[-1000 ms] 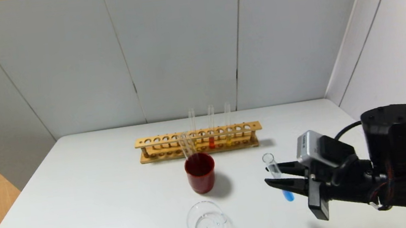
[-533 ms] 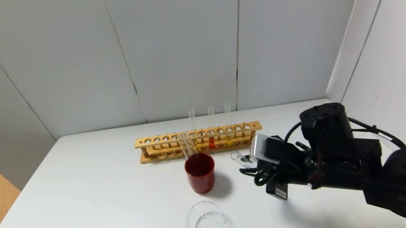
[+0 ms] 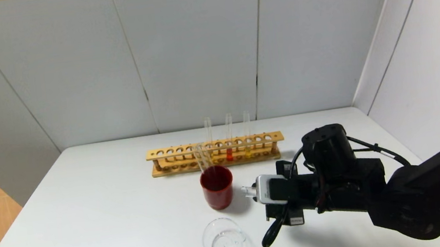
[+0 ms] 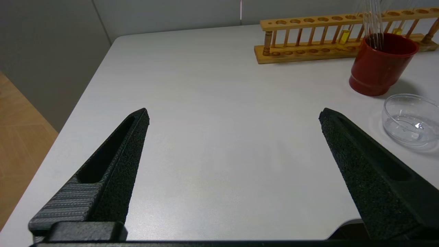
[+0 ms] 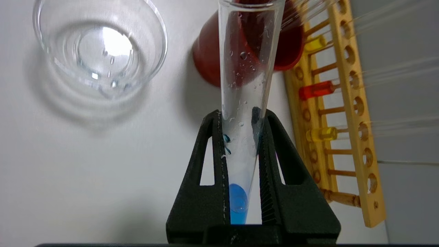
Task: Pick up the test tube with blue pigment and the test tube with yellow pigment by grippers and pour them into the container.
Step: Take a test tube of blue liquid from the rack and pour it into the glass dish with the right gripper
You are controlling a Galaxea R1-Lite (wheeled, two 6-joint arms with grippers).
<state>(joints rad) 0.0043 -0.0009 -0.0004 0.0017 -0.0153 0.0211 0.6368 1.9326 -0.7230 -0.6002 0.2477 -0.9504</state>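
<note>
Moved since earlier: right gripper [image 5: 240, 116], now lower and further left, beside red cup [image 3: 217, 187], clamped on test tube with blue pigment [image 5: 242, 103], tube near-horizontal. Container [image 3: 223, 239] on tabletop [image 3: 110, 214], near front edge. Left gripper [image 4: 233, 115]: fingers spread wide, holding nothing.

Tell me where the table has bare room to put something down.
The table lies bare left of the red cup and glass dish. The stretch between wooden rack, cup, dish and right gripper, shut on the blue tube, is crowded.
</note>
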